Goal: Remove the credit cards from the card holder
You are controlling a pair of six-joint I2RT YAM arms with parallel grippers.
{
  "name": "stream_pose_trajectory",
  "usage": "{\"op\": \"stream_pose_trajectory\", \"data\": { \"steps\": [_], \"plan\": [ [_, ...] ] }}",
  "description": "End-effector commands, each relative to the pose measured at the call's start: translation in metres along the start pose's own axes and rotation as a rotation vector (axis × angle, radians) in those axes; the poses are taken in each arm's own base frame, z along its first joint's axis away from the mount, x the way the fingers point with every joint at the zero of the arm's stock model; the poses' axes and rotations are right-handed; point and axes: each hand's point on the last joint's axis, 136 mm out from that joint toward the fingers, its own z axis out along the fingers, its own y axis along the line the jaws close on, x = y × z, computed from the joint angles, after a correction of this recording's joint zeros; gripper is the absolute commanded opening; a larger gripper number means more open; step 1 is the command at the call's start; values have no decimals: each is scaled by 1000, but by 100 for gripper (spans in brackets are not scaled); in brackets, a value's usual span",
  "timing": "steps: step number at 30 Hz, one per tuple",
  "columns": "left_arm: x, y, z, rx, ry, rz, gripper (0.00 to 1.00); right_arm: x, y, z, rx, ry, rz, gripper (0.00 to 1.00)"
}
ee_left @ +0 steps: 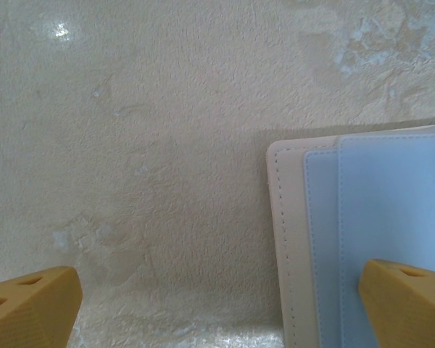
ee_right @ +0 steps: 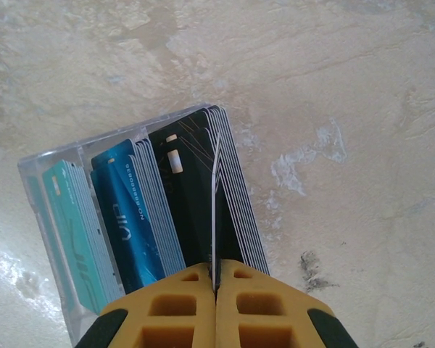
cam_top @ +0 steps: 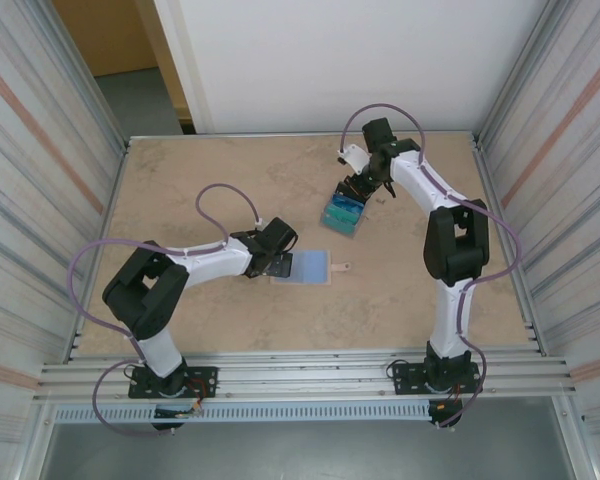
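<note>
While the table (cam_top: 200, 170) carries the spread card holder (cam_top: 310, 267), long axis left-right, we see the left gripper (cam_top: 279, 266) straddling its left edge, jaws apart. Farther off at the clear box (ee_right: 47, 163), the right gripper (ee_right: 216, 279) pinches one credit card (ee_right: 214, 203).

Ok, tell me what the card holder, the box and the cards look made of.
Card holder: likely leather or faux leather, matte beige with a stitched edge, light blue lining. Box: clear rigid plastic, see-through walls. Credit cards: thin glossy plastic, printed faces.
</note>
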Motion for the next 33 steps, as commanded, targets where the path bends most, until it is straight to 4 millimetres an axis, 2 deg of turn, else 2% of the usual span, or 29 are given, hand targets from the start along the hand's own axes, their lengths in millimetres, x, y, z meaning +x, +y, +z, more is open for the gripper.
{"op": "stream_pose_trajectory", "data": {
  "steps": [1, 7, 8, 16, 23, 27, 33],
  "plan": [
    [15, 19, 1, -64, 45, 16, 99, 2, 1, 5, -9, 35, -38, 4],
    [14, 20, -2, -62, 40, 10, 99, 6, 8, 19, -9, 78, -63, 9],
    [14, 20, -2, -62, 40, 11, 99, -3, 4, 15, 7, 59, -68, 11],
    [13, 22, -4, -67, 36, 11, 99, -9, 8, 12, 8, 49, -70, 25],
    [14, 27, -3, -77, 36, 6, 99, -13, 7, -2, 22, 29, -56, 27],
    [14, 31, -4, -85, 35, 0, 99, -18, 7, -18, 32, -3, -35, 29],
    [14, 40, -4, -95, 29, -6, 99, -11, 6, -37, 79, -36, 62, 35]
  ]
}}
